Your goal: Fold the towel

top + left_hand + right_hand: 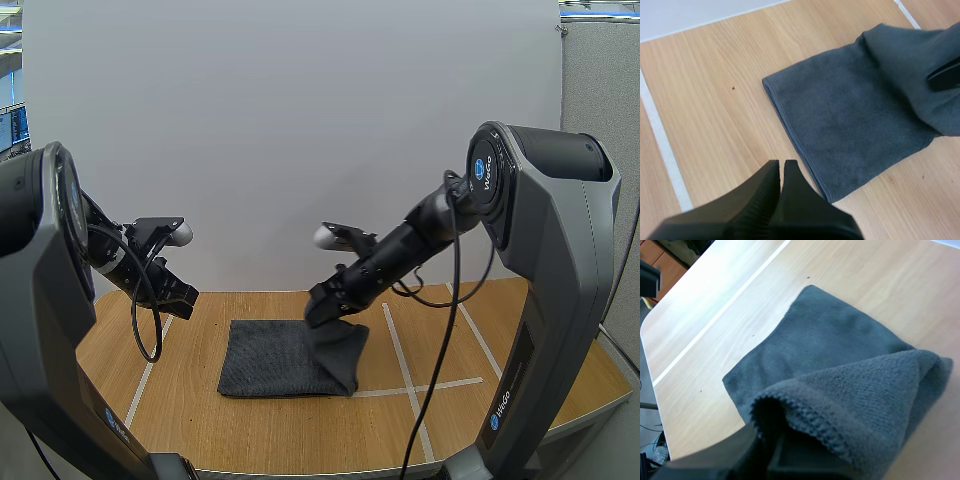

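Note:
A dark grey towel [285,358] lies folded on the wooden table [300,430], with its right end lifted off the surface. My right gripper [322,309] is shut on that raised end, and the cloth hangs doubled over below it. From the right wrist, the pinched edge [790,412] bunches at the fingers while the flat part of the towel [815,340] stretches away on the wood. My left gripper [185,297] hovers shut above the table, left of the towel [850,120], holding nothing; its fingers [782,172] lie together as one wedge near the towel's corner.
White tape lines [405,370] cross the table to the right of the towel, and another white line [145,375] runs along the left side. The rounded front edge of the table [330,468] is close to the arms' bases.

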Controlling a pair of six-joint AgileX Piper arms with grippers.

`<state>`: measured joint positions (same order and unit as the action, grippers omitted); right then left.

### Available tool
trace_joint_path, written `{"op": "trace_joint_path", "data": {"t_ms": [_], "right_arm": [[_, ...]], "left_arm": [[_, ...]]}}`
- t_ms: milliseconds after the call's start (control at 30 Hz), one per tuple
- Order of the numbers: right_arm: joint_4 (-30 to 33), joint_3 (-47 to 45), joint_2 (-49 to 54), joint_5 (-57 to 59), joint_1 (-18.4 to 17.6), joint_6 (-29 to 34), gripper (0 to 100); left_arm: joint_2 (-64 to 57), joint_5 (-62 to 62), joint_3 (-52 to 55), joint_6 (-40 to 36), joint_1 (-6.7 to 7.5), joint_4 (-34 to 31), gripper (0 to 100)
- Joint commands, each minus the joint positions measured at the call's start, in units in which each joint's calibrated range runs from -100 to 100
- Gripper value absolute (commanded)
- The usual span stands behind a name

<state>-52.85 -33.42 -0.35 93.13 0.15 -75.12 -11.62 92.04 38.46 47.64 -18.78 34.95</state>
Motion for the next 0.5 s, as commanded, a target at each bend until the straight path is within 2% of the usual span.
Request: {"op": "trace_joint_path", "data": {"t_ms": [0,267,367,467], "right_arm": [[-1.44,0.40,0.93,-5.32,-3.94,0.68,0],[-2.58,0.40,0.93,-14.17,-6.82,0.68,0],[-2.58,0.40,0.68,-16.52,-7.63,0.68,0],[-3.00,0.40,-0.34,-18.56,-8.44,0.68,0]], "left_arm": [[-3.88,1.28,-0.64,-1.35,0.05,0.99,8],[-7.70,1.46,-0.64,-2.42,0.05,0.83,6],[-8.49,2.21,-0.64,-2.78,0.05,-0.45,0],[-8.65,3.21,-0.64,-3.53,0.05,-2.77,0]]}}
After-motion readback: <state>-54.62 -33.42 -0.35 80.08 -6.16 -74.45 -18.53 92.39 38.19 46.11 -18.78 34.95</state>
